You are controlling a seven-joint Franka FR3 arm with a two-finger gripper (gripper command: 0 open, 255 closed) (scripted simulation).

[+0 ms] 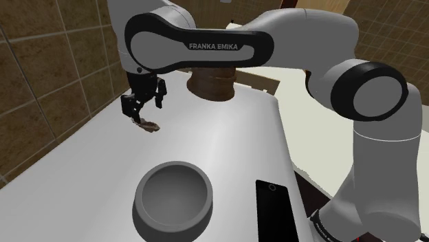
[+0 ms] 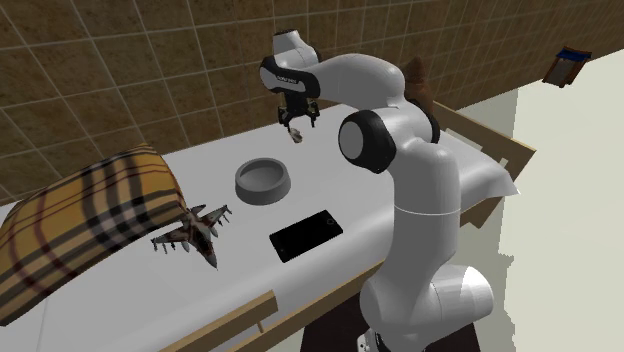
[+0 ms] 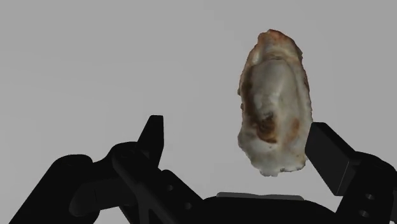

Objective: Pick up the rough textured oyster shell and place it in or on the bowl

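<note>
Fingers (image 3: pixel 153 137) of the black gripper (image 3: pixel 238 127) stand spread, clasping nothing, with the oyster shell (image 3: pixel 275 108) lying between them on the white table (image 1: pixel 227 137), close beside 1 finger and well off the other. In the shoulder view it sits far and left of the grey bowl (image 1: pixel 173 198). Closing from here may shove the low, off-centre shell sideways or twist it, so it could skid out of the pinch.

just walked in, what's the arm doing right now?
The Franka's black gripper hangs low over a rough, brownish oyster shell lying on the white table. Its fingers are open, with the shell between them but not clasped. The grey bowl, where the shell is meant to go, sits empty on the same table, apart from the shell.
</note>
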